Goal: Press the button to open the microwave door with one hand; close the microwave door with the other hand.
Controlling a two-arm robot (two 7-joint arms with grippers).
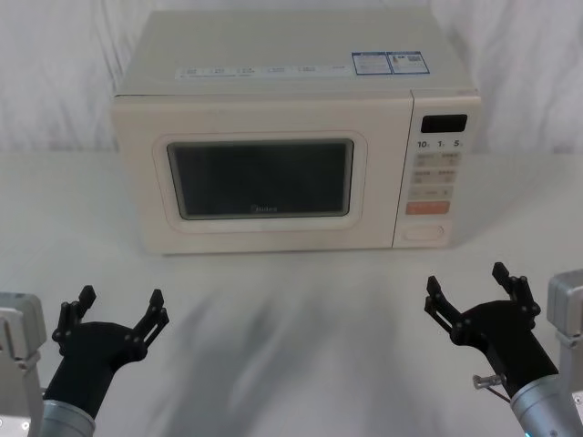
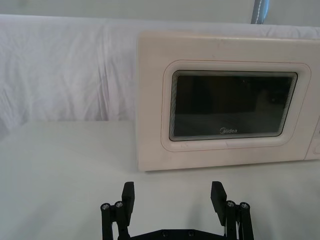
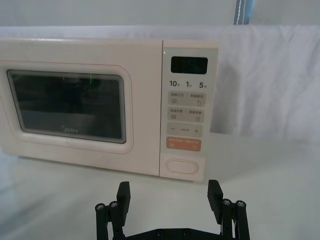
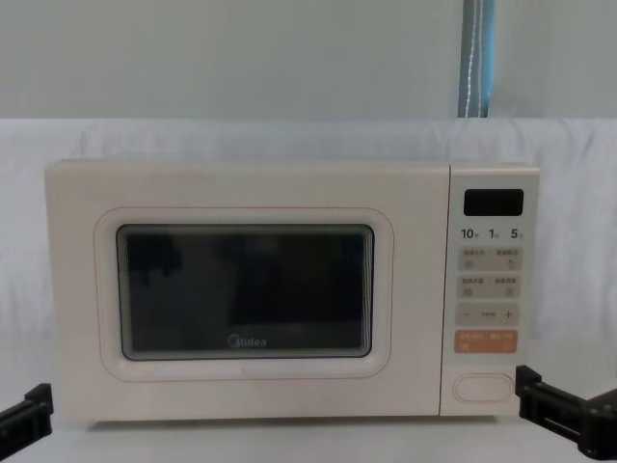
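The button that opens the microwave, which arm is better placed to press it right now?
Right. The right gripper, open, sits nearly in line with the button at the bottom of the control panel; the left gripper sits off to the door's far side.

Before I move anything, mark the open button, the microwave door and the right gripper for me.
button point(image 3: 183, 166), right wrist view, middle of the oblong key.
microwave door point(image 1: 264, 127), head view, cream strip above the window.
right gripper point(image 1: 466, 286), head view, midway between its open fingertips.
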